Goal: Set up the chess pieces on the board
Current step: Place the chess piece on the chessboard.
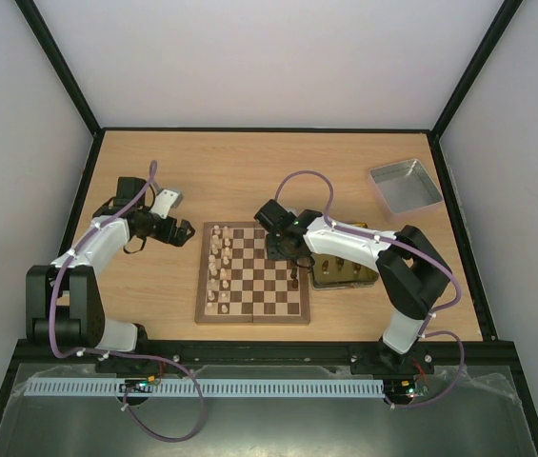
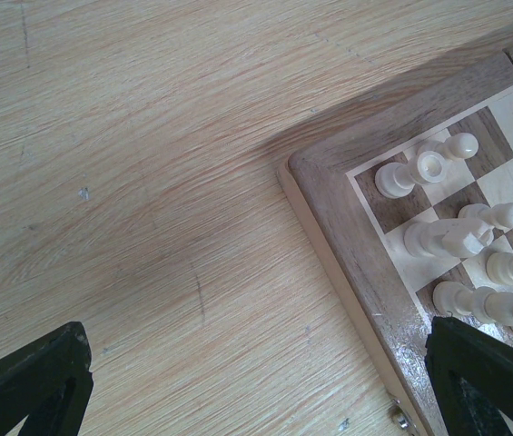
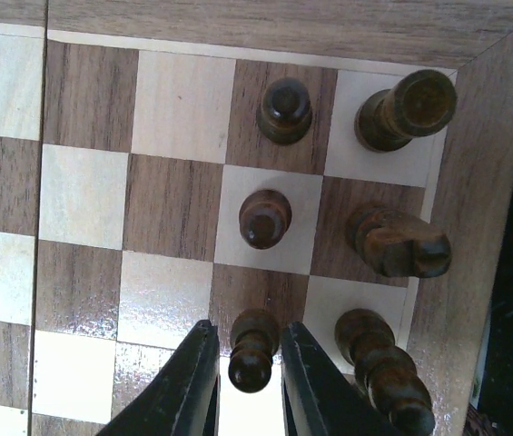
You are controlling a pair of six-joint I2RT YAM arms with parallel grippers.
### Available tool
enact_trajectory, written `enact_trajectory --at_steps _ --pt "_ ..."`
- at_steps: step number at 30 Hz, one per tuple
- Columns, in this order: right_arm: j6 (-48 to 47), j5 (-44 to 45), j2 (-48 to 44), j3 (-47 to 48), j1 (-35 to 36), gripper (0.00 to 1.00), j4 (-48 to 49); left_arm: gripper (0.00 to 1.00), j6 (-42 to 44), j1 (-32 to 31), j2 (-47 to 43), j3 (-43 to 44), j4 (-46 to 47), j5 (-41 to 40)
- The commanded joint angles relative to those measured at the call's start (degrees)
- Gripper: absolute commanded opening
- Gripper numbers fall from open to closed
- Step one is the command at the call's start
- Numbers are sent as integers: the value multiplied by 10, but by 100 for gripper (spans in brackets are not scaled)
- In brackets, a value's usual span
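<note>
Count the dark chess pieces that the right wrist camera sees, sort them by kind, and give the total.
Pawns: 3
Rook: 1
Knight: 1
Bishop: 1
Total: 6

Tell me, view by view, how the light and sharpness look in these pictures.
Top view: even, soft light, though the chess pieces are too small to tell apart. Left wrist view: crisp table grain, a soft shadow along the board. Right wrist view: sharp dark pieces, a sheen low on the board.
</note>
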Motion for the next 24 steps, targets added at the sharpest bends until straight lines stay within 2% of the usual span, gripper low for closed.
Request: enact_trajectory --at_steps 1,24 --pt "-2 12 2 8 4 19 1 100 6 -2 7 -3 1 0" --pt "-2 13 -6 12 4 19 -6 100 5 -4 8 -1 1 0"
